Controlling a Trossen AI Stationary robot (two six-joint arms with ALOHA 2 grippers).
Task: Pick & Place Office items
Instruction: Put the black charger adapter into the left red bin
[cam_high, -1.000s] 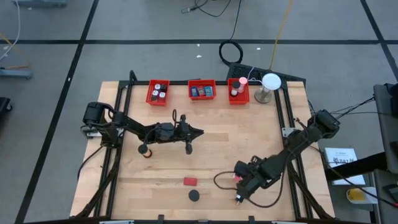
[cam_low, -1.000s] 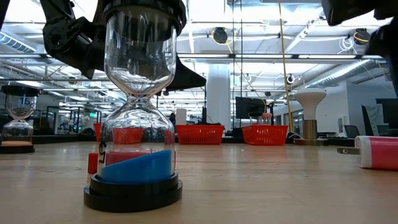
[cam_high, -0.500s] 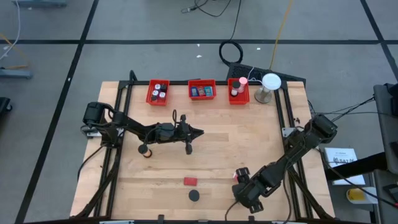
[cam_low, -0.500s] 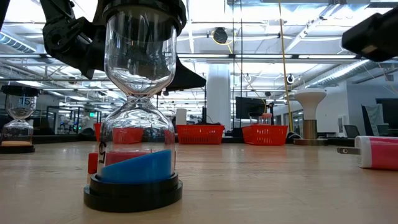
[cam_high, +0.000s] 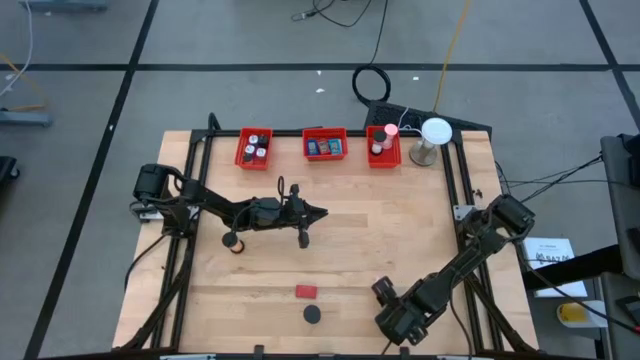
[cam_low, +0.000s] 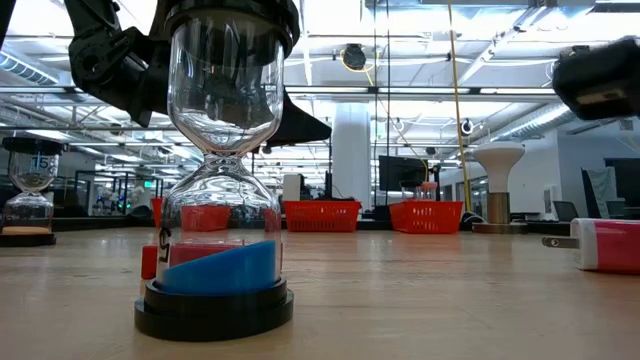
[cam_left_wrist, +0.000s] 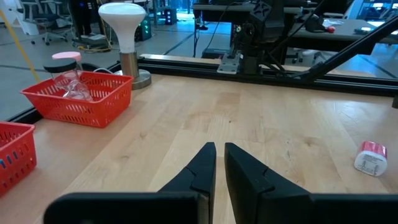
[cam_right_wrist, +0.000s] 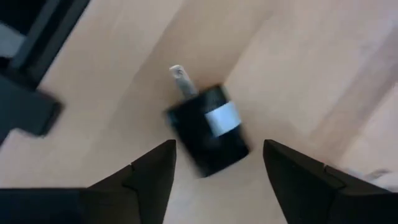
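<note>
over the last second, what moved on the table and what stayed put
The right hand swung from the table's right side toward the front edge and now hovers open over a black plug. The left hand, red block and black disc stayed put.

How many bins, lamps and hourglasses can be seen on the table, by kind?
Red bins: 3
White lamp: 1
Hourglasses: 2, seen in the low view
Total: 6
</note>
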